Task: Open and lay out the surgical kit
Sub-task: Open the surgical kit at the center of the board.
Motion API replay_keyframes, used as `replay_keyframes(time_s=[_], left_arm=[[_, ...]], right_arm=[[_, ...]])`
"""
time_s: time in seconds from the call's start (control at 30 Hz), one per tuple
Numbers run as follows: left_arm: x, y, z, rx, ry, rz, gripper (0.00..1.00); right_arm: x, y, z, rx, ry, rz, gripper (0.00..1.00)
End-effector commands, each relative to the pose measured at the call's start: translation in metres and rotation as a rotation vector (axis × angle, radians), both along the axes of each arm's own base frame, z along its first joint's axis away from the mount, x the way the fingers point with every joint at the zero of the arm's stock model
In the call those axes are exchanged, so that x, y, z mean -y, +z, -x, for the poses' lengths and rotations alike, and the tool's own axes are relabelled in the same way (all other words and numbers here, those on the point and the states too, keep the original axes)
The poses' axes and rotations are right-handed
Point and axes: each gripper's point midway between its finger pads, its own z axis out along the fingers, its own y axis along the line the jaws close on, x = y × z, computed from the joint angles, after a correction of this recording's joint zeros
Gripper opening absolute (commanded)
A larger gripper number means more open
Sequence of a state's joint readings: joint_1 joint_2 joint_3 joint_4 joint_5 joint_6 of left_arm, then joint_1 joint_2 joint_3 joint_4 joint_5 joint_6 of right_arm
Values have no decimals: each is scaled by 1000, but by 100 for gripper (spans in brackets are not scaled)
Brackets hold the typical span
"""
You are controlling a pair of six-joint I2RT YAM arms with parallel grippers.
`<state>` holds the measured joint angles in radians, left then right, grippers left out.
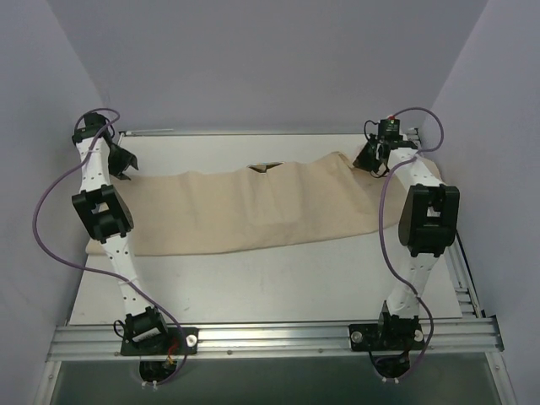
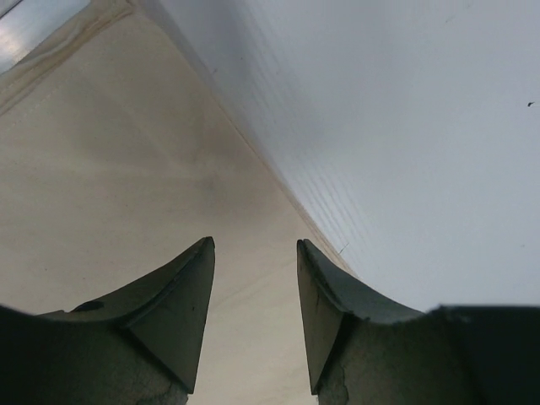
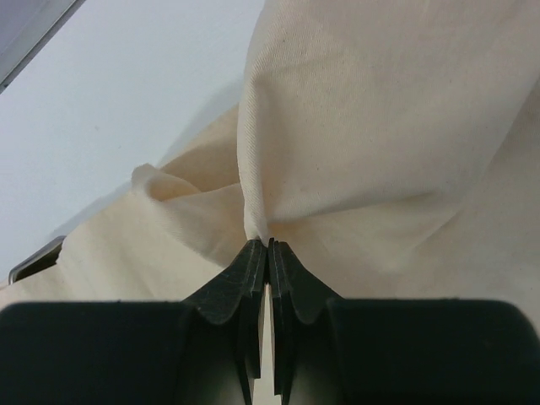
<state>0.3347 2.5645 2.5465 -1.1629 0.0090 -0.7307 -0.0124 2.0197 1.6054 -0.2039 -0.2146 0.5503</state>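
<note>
The surgical kit's beige cloth wrap (image 1: 253,207) lies spread in a long band across the back half of the table. At a gap in its back edge a small shiny, brownish bit (image 1: 263,167) peeks out; I cannot tell what it is. The tray and the instruments are hidden. My right gripper (image 1: 372,159) is at the cloth's back edge, well left of its right end, shut on a raised fold of the cloth (image 3: 278,126), which rises from the fingertips (image 3: 268,241). My left gripper (image 2: 253,243) hovers over the cloth's left end (image 2: 101,169), open, with nothing between its fingers (image 2: 181,295).
White table top (image 1: 270,287) runs in front of the cloth to the aluminium rail (image 1: 270,336) that carries both arm bases. Grey walls close in the back and both sides. In the left wrist view the cloth's edge meets the bare table (image 2: 405,126).
</note>
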Motion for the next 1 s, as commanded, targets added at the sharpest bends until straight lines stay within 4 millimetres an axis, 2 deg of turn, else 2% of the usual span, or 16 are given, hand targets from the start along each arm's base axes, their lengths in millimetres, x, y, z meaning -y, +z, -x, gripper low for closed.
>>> replay_keyframes(time_s=[0.0,0.27,0.33,0.43,0.47,0.53,0.57,0.63,0.67,0.73,0.77,0.87,0.97], left_arm=[[-21,12,-21,79,91,-106,52],[-14,-14,-14,-1,162,-108,47],[-8,-18,-15,-4,154,-99,47],[1,-21,-22,9,139,-86,47],[3,-22,-22,8,131,-85,48],[6,-23,-24,9,121,-81,47],[6,-22,-25,13,109,-84,47],[6,-23,-24,9,92,-88,47],[7,-21,-24,11,85,-91,48],[8,-19,-24,13,51,-96,47],[8,-19,-23,14,42,-99,47],[6,-11,-21,16,-3,-129,47],[6,-14,-18,2,-20,-130,47]], right_arm=[[25,33,2,70,-28,7,6],[31,33,7,57,-41,24,8],[45,30,10,35,-88,70,9],[83,16,21,-43,-198,127,9],[97,4,25,-87,-223,138,9],[114,2,23,-100,-242,189,9],[120,-12,26,-148,-246,210,9],[139,-13,24,-167,-283,275,10],[146,-26,27,-206,-284,300,11],[157,-37,28,-236,-302,314,12],[158,-48,30,-278,-287,309,12],[151,-62,43,-345,-270,271,6],[139,-62,66,-365,-282,236,1]])
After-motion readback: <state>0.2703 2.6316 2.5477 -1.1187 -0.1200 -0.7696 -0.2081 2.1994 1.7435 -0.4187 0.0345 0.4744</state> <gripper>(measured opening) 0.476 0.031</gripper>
